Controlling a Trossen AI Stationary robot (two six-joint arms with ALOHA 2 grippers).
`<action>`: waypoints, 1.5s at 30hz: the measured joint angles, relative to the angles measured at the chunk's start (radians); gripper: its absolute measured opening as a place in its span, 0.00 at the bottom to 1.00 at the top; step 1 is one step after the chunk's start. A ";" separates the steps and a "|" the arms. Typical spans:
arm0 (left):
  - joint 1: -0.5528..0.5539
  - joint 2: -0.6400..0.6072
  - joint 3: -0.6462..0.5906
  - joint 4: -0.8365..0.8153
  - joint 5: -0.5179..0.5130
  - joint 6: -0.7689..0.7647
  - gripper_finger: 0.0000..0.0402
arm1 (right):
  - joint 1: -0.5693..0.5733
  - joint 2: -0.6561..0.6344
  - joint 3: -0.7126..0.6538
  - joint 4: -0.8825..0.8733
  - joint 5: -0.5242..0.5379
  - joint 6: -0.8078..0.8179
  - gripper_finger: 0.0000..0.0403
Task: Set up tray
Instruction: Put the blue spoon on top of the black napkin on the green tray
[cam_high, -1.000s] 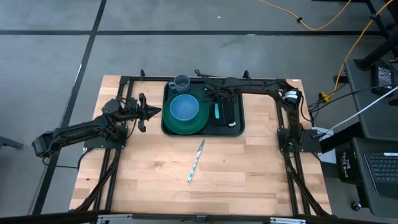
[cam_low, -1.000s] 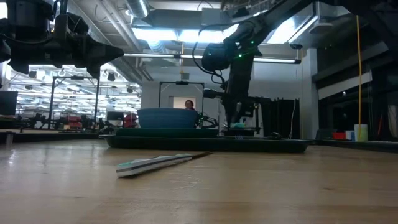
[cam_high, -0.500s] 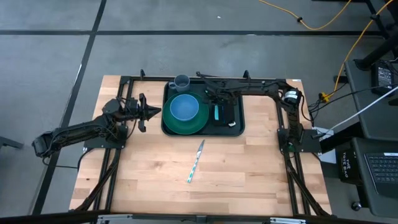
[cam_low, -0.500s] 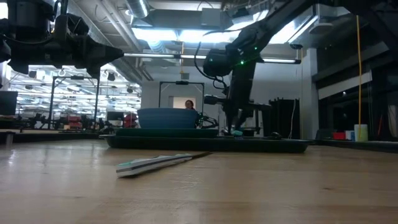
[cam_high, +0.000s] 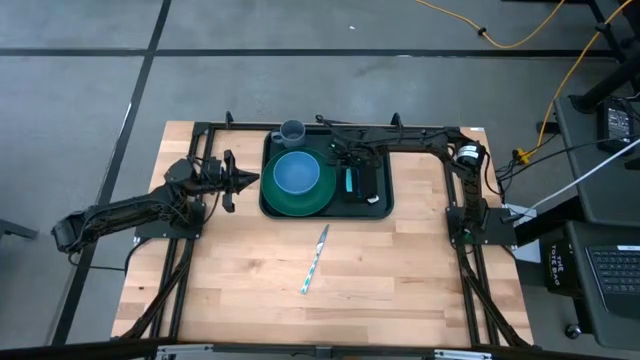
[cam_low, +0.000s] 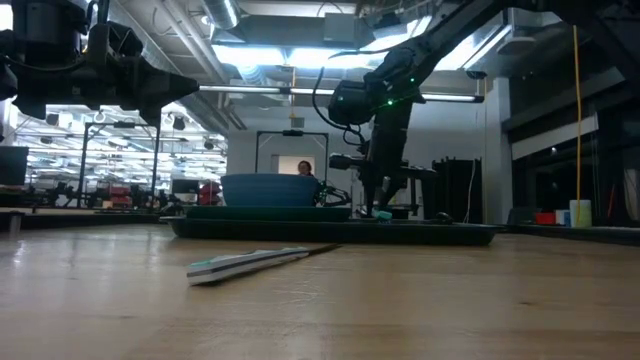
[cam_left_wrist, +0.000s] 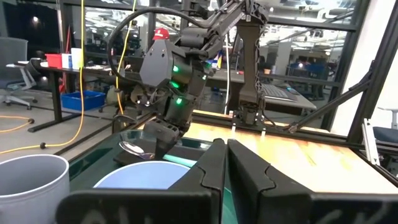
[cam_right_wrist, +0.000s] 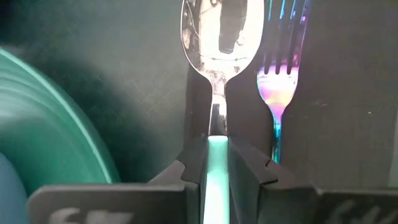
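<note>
The right gripper (cam_right_wrist: 216, 163) was clenched on the spoon (cam_right_wrist: 219, 37), holding it low over the tray (cam_high: 381, 206) at the table's far side, beside the fork (cam_right_wrist: 281, 68) (presumably to lay cutlery parallel). The left gripper (cam_high: 241, 181), fingers pressed together, waited just beside the tray.

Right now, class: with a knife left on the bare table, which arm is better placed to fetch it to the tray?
Probably the left. The left claw hangs shut beside the tray, holding nothing. The right claw is shut on the spoon over the tray, so it is busy. The knife lies between both arms.
</note>
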 joint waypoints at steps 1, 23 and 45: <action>0.000 0.000 0.000 0.000 0.000 0.000 0.03 | 0.000 0.000 0.000 0.000 0.000 0.000 0.13; 0.000 0.000 0.000 0.000 0.000 -0.002 0.02 | 0.011 0.016 0.001 0.009 0.029 0.004 0.13; 0.000 0.000 0.000 0.000 0.000 -0.027 0.03 | -0.011 0.050 0.001 0.012 -0.003 -0.022 0.13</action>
